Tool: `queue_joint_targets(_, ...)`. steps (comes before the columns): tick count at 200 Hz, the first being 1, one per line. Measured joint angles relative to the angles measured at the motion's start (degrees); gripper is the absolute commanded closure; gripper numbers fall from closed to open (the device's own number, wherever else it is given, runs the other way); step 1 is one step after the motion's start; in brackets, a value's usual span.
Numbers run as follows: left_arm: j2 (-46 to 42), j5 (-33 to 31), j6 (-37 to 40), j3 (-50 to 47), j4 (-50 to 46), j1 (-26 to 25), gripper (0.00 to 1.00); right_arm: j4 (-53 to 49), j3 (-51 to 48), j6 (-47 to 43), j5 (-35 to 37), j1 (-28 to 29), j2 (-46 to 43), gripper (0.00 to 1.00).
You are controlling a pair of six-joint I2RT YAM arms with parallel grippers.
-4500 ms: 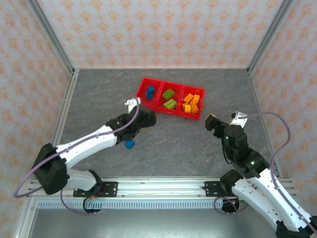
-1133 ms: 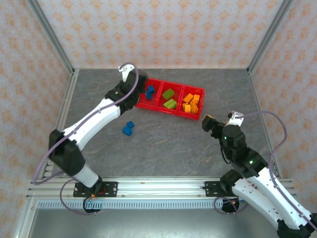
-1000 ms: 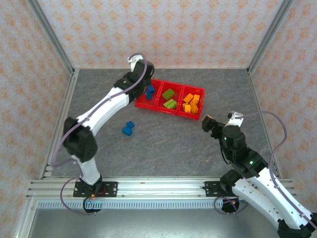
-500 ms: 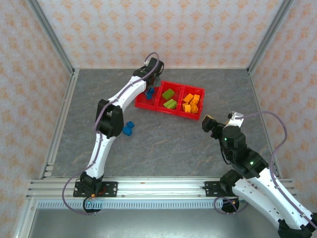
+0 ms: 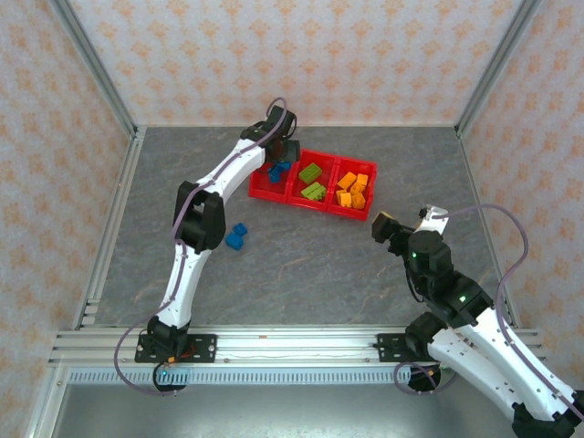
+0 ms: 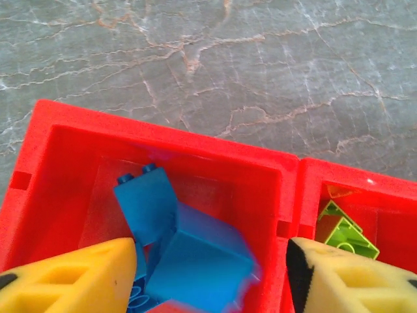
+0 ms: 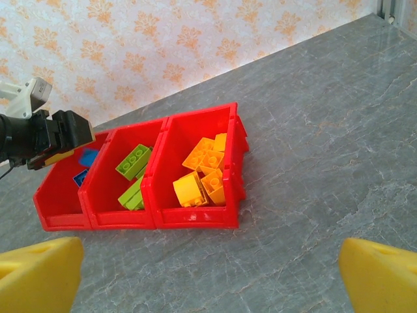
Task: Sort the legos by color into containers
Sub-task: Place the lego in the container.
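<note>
The containers (image 5: 301,203) are three joined red bins at the back of the table. My left gripper (image 5: 278,155) hangs over the left bin, open. Between its yellow fingers (image 6: 65,280) a blurred blue lego (image 6: 202,261) sits loose in the bin against another blue lego (image 6: 146,202), with a gap to the right finger. Green legos (image 5: 311,181) lie in the middle bin and orange legos (image 5: 352,189) in the right bin. A blue lego (image 5: 236,237) lies on the table. My right gripper (image 5: 383,225) is open near the tray's right end, with nothing in it.
The grey stone-patterned tabletop (image 5: 319,265) is fenced by metal rails and patterned walls. In the right wrist view the tray (image 7: 195,217) lies ahead, with the left gripper (image 7: 58,134) over its left end.
In the last second the left arm stretched out over the left bin. Its jaws have parted and the blue lego they carried has dropped free. The right arm has stayed put.
</note>
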Motion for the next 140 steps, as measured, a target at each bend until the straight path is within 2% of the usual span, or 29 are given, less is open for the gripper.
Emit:
queue_joint_targets(28,0.0,-0.1,1.4,-0.3,0.0,0.0,0.13,0.0,0.0,0.0,0.0,0.0,0.0,0.0)
queue_joint_targets(57,-2.4,-1.1,1.9,-4.7,0.5,0.0,0.01,0.0,0.0,0.0,0.0,0.0,0.1,0.0)
queue_joint_targets(107,-12.2,-3.4,3.0,-14.0,1.0,-1.4,0.01,0.0,0.0,0.0,0.0,0.0,1.4,0.0)
queue_joint_targets(140,-22.8,-9.4,3.1,-27.7,3.8,-5.4,0.01,0.0,0.0,0.0,0.0,0.0,3.4,0.0)
